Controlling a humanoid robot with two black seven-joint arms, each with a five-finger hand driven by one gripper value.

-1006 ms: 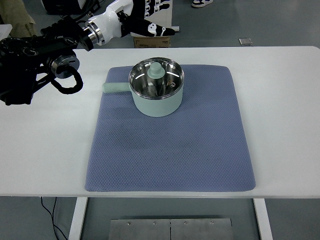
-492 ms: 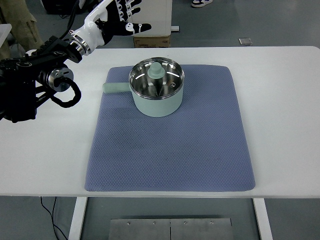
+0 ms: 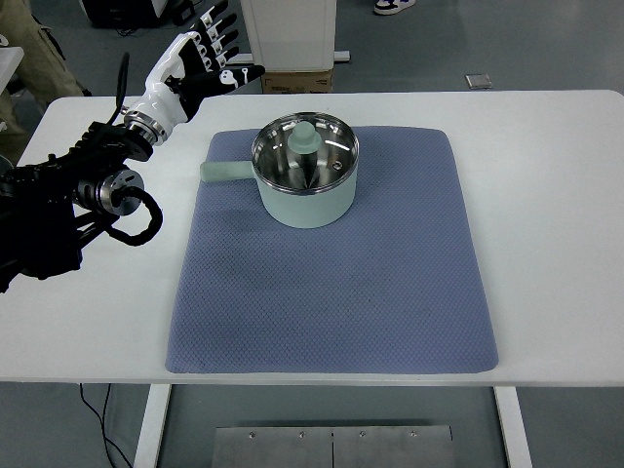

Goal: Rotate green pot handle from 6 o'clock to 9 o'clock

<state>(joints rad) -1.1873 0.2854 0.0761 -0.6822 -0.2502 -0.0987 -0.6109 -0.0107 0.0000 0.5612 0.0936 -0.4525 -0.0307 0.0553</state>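
Note:
A pale green pot (image 3: 305, 180) with a shiny steel inside and a green knob stands on the far half of the blue-grey mat (image 3: 331, 292). Its handle (image 3: 225, 172) sticks out to the picture's left, lying on the mat's left edge. My left hand (image 3: 200, 60) is raised beyond the table's far left edge, well clear of the pot. Its white and black fingers are spread and hold nothing. The black left arm (image 3: 68, 200) lies over the table's left side. The right arm does not show.
The white table (image 3: 546, 195) reaches the frame's sides. A cardboard box (image 3: 295, 80) and white furniture stand on the floor behind the far edge. A person's shoe (image 3: 393, 6) shows at the top. A black cable loops beside the left arm.
The left arm has pulled back toward the left and nearer edge, and the hand has swung left and sunk away from the box. The pot has not moved.

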